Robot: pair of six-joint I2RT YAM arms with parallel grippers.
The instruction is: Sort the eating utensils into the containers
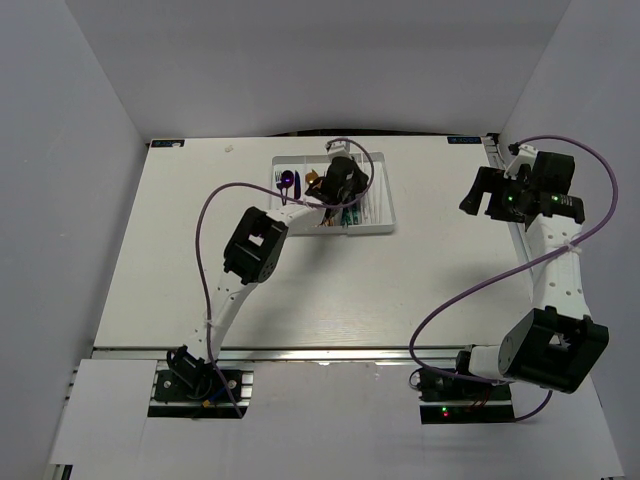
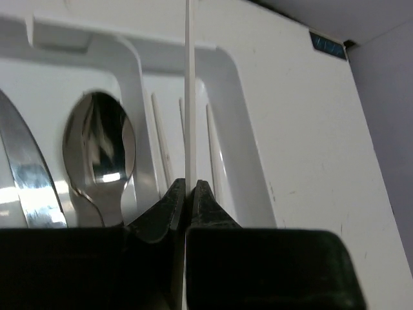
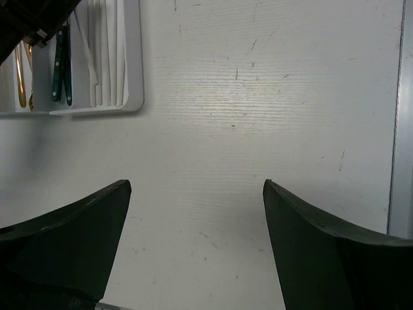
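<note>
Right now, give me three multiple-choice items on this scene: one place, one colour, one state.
1. Where is the left gripper? A) over the tray B) right of the tray C) at its base
2. What colour is the chopstick it pinches? A) gold B) white C) teal
3. The right gripper is: A) shut on a fork B) shut on a spoon C) open, empty
Key: 1A, tray walls show beneath it; 2B, a white stick leaves its shut tips; 3C, wide apart, only table between.

Left arm (image 1: 255, 245) stretches forward with left fingers (image 2: 164, 210) pinched, right fingers (image 3: 64, 232) spread wide, seemingly aloft.
</note>
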